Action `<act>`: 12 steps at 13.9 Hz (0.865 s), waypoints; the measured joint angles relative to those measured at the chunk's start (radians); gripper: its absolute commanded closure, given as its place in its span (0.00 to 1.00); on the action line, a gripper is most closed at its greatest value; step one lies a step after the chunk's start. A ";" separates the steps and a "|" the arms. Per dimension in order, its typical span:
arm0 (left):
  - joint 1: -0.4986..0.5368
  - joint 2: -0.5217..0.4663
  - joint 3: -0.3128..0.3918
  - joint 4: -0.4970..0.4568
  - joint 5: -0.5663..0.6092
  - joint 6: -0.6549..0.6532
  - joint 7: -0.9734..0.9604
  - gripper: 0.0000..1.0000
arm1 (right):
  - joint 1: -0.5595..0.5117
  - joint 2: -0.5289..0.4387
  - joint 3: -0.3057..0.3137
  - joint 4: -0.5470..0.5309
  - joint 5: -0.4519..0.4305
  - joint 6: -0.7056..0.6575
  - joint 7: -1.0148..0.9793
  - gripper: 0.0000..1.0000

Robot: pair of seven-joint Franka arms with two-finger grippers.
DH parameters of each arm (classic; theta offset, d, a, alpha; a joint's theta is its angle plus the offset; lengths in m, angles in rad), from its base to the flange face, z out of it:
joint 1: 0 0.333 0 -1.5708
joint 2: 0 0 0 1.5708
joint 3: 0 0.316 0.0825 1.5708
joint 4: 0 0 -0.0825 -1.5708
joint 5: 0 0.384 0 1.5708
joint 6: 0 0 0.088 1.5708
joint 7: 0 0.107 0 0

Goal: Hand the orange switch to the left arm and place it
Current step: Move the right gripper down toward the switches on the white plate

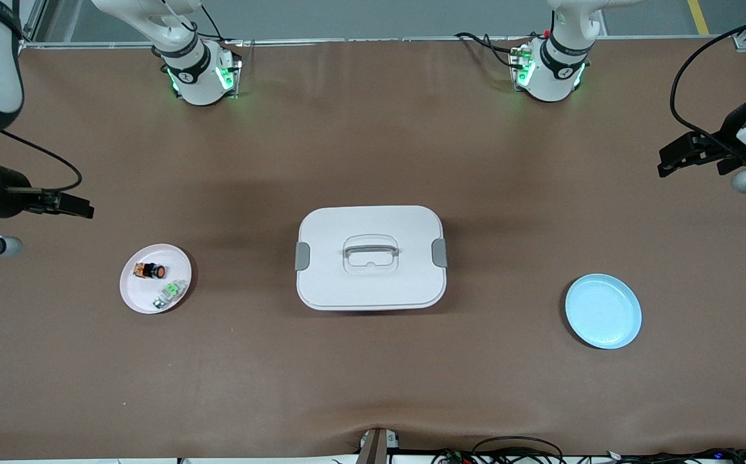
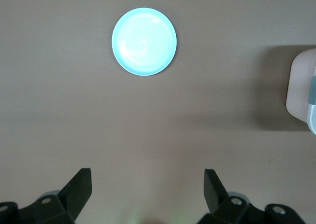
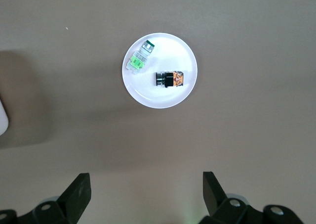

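Blue plate (image 1: 603, 311): round, pale, bare, nearest the front edge at the left arm's end of the brown table (image 1: 373, 386).
White lidded box (image 1: 371, 256): table's middle.
Orange switch (image 1: 150, 271): tiny black-bodied push-button on the round pink plate (image 1: 129, 290), beside a green-and-clear component (image 1: 170, 294).
Right gripper (image 1: 75, 207): wide open, empty, over its table end.
Left gripper (image 1: 677, 158): wide open, empty, over its table end.

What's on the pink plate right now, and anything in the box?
The pink plate holds the orange switch and a small green and clear component, lying apart. The box has its lid on, so its inside is hidden.
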 measured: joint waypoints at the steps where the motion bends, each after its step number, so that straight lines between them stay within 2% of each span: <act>1: 0.000 0.000 0.000 0.000 0.000 0.000 0.000 0.00 | 0.000 0.011 -0.001 0.000 0.000 0.007 0.001 0.00; 5: 0.002 0.000 0.000 0.000 0.000 0.000 0.000 0.00 | -0.011 0.050 -0.006 -0.004 -0.015 0.059 0.001 0.00; 12: -0.005 0.011 -0.002 -0.001 0.000 0.000 0.000 0.00 | -0.018 0.075 -0.006 -0.153 -0.011 0.264 0.001 0.00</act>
